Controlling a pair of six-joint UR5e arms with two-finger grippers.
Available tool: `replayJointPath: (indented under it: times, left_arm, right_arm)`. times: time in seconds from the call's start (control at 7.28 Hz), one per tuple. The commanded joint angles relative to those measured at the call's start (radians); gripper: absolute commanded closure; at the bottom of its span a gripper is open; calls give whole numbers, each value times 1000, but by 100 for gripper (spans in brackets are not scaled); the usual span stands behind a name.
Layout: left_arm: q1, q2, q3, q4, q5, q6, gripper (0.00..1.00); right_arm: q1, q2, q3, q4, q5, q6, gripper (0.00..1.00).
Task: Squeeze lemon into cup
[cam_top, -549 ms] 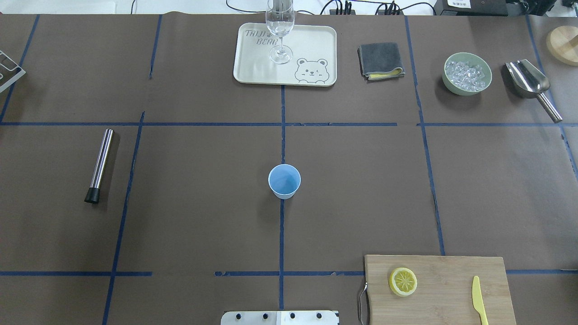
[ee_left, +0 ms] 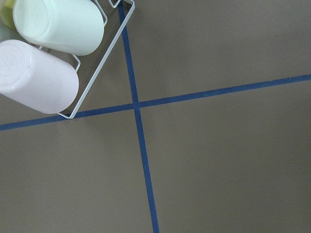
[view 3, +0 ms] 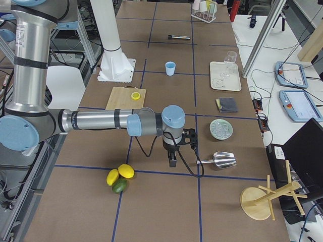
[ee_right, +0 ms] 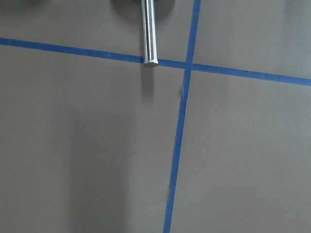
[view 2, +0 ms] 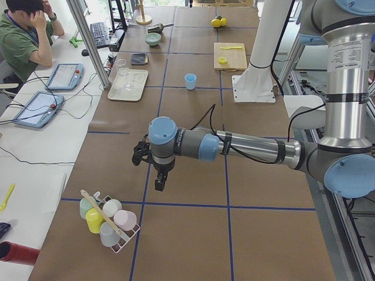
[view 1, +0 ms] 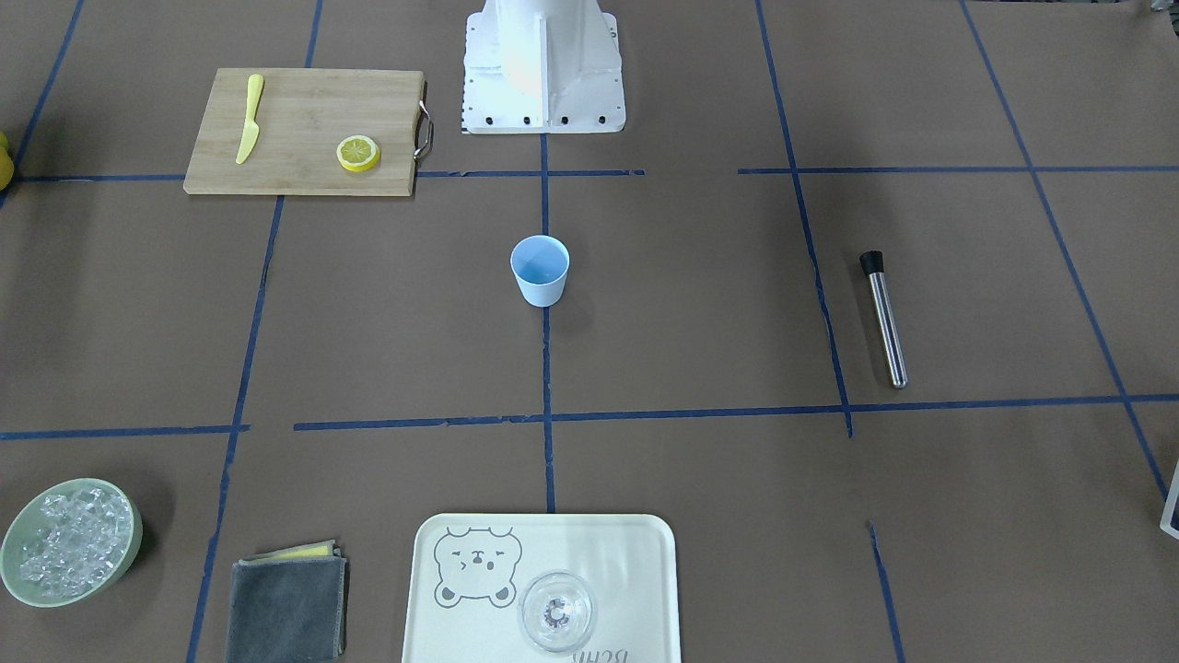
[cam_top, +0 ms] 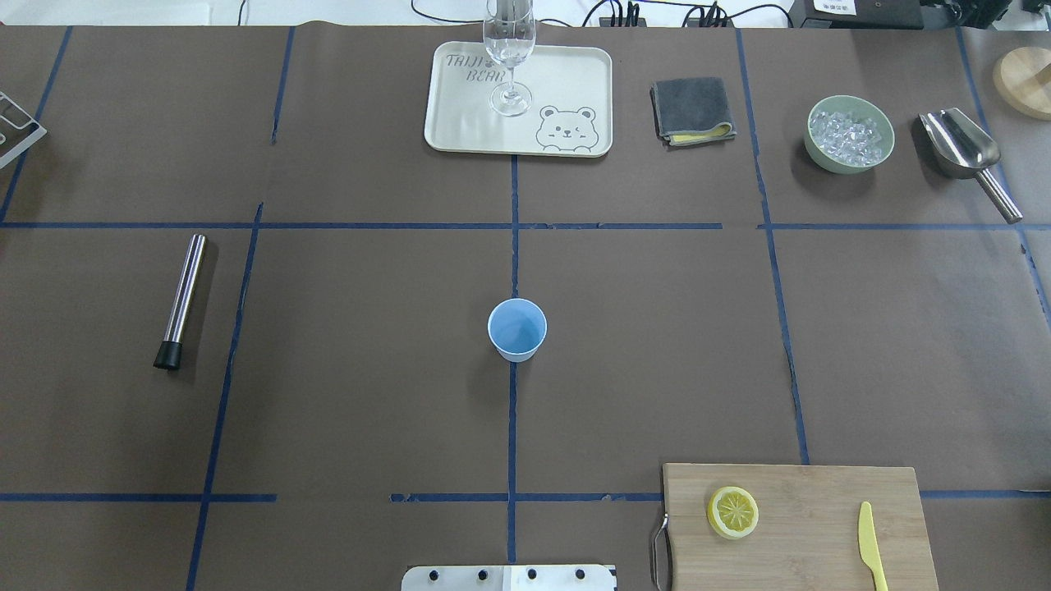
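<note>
Nothing on the brown paper-covered table (cam_top: pixel 345 394) has shifted since the earlier overhead view.

- Left claw (view 2: pixel 158 184): hangs above the table near a white wire rack of pastel cups (view 2: pixel 108 219), nothing seen in its grasp. Released or clenched: cannot tell.
- Right claw (view 3: pixel 172 161): hangs near a steel scoop (view 3: pixel 222 160). State likewise cannot be told.
- 1 thin round yellow lemon slice (cam_top: pixel 732 512): flat on a bamboo cutting board (cam_top: pixel 821 492).
- 1 small pale-blue plastic cup (cam_top: pixel 517 328): upright at table centre, well apart from the slice.
- Cream rectangular tray (cam_top: pixel 575 74): printed "BEAR" below a word starting "TAIJ".

Lemon slice (cam_top: pixel 732 512) flat on board; upright blue cup (cam_top: pixel 517 329) mid-table.
</note>
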State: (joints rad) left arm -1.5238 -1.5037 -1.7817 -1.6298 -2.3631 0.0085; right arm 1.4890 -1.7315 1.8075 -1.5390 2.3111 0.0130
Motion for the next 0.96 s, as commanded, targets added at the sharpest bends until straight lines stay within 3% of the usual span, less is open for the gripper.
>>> replayJointPath:
  times: [0.0,0.27,0.41,0.69,0.82]
  left_arm:
    - [1,-12,-7,-100,7,-10,0]
    - [1,-39,-7,-104,7,-1,0]
    - [1,-38,-4,-104,7,-1,0]
    - [1,-39,2,-105,5,-1,0]
    - [1,-39,4,-122,5,-1,0]
  right_arm:
    - [-4,13,12,3,-5,14,0]
    - [-4,68,49,3,-13,28,0]
    - [-4,67,49,69,-7,37,0]
    - [-9,61,49,167,-5,259,0]
    - [-39,61,61,236,-13,258,0]
